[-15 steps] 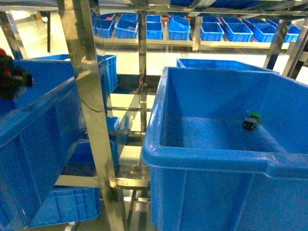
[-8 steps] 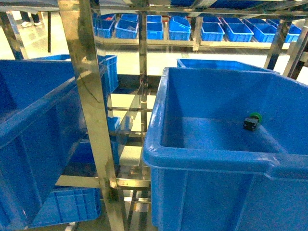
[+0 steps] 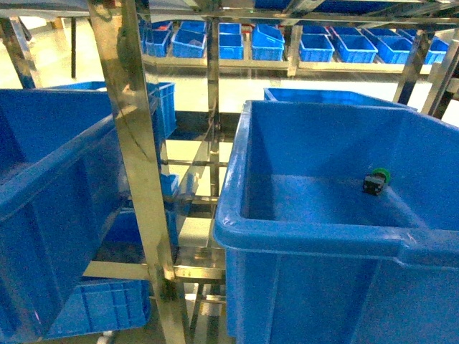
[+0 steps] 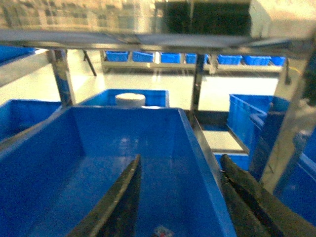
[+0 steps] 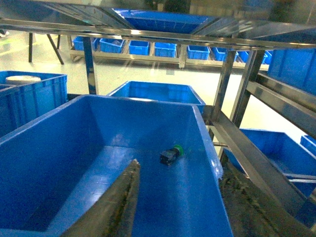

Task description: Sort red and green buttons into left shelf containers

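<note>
Two big blue tubs stand on the shelf, a left container and a right container. A green button lies on its side on the right container's floor. In the right wrist view the green button lies just past my right gripper, which is open and empty above that tub. My left gripper is open over the left tub. A small red and pale thing, seemingly a red button, lies on the floor below it, cut by the frame edge. Neither gripper shows in the head view.
A steel shelf post stands between the two tubs, with more rails above and to the right. Another blue tub sits behind the right one. Small blue trays line a far rack. A white round lid rests in a tub behind.
A second ago my left gripper showed at the head view's left edge with something red in it; it has since left that view. The green button has not moved.
</note>
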